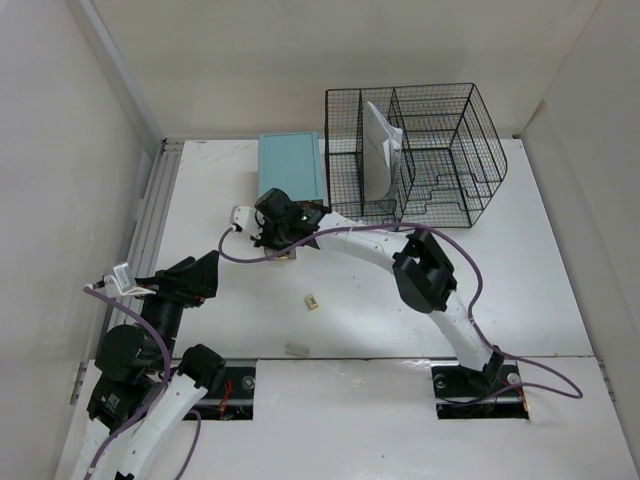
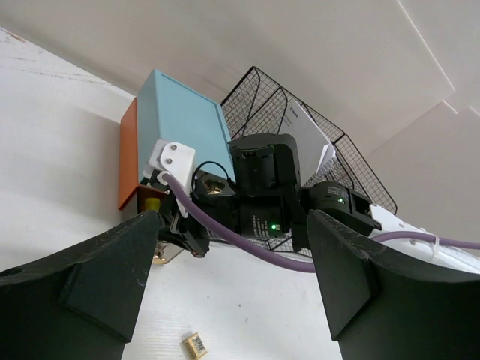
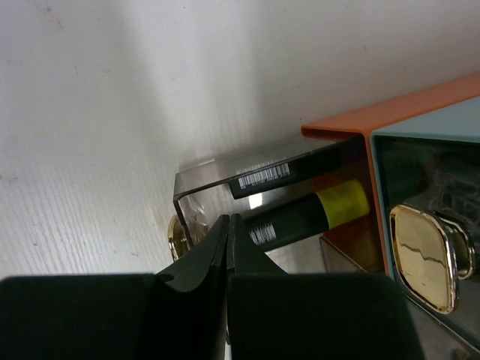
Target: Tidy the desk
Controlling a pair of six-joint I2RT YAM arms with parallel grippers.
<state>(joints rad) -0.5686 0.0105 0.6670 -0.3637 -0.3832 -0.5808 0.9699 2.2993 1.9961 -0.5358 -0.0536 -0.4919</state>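
Note:
The white desk [image 1: 520,270] has a metal rail [image 1: 150,215] along its left edge. A teal drawer box [image 1: 291,165] with an orange side [image 2: 127,154] stands at the back. Its clear drawer [image 3: 196,182] is pulled out, with a gold knob [image 3: 175,237], and holds two black markers [image 3: 300,174], one with a yellow band [image 3: 341,204]. My right gripper [image 3: 229,223] is shut, its tips over the drawer's front; it also shows in the top view [image 1: 268,236]. My left gripper [image 2: 232,300] is open and empty, raised at the left [image 1: 203,275].
A black wire-mesh rack [image 1: 440,150] holding white paper [image 1: 380,150] stands right of the teal box. A small tan item [image 1: 311,301] lies mid-desk and shows in the left wrist view [image 2: 195,343]. A pale flat item [image 1: 297,350] lies near the front edge.

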